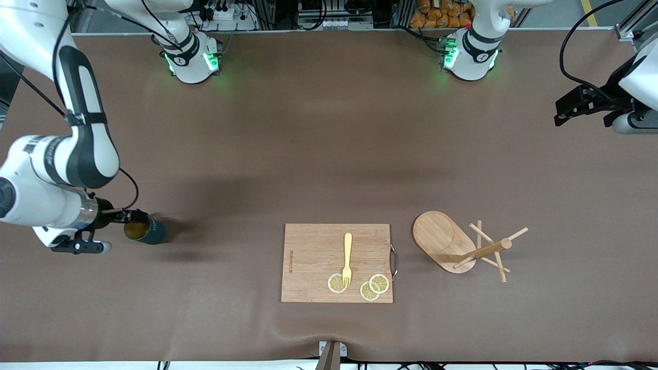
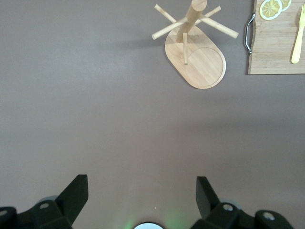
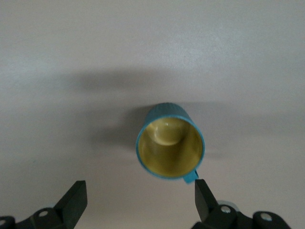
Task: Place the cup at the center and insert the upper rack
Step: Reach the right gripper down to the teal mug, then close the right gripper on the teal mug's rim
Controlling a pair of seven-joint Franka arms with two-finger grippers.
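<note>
We see the right gripper [image 1: 128,218] above the right arm's end of the table, over the cup [image 1: 145,230]. Its fingers [image 3: 76,200] are spread wide in the right wrist view, with the cup [image 3: 170,145] below and ahead of them, not pinched. One fingertip lines up with the cup's handle stub in that view; we can't tell if it touches.

The cup stands upright on the table [image 1: 329,154], mouth up, yellow inside showing. It's well apart from the board [image 1: 337,262], toward the right arm's end.

The left gripper [image 1: 578,105] waits up in the air over the left arm's end of the table. Its fingers [image 2: 71,198] are spread too, holding nothing.

The rack [image 1: 465,245] stands upright on its oval base near the board, toward the left arm's end. We also see it in the left wrist view [image 2: 195,47], post up, pegs crossing.

The board lies nearer to the front camera than the table's middle. On it are a yellow fork [image 1: 347,258] and three lemon slices [image 1: 369,287], with the fork's tines over one slice. A metal handle [image 1: 394,261] is on the board's edge facing the rack.
</note>
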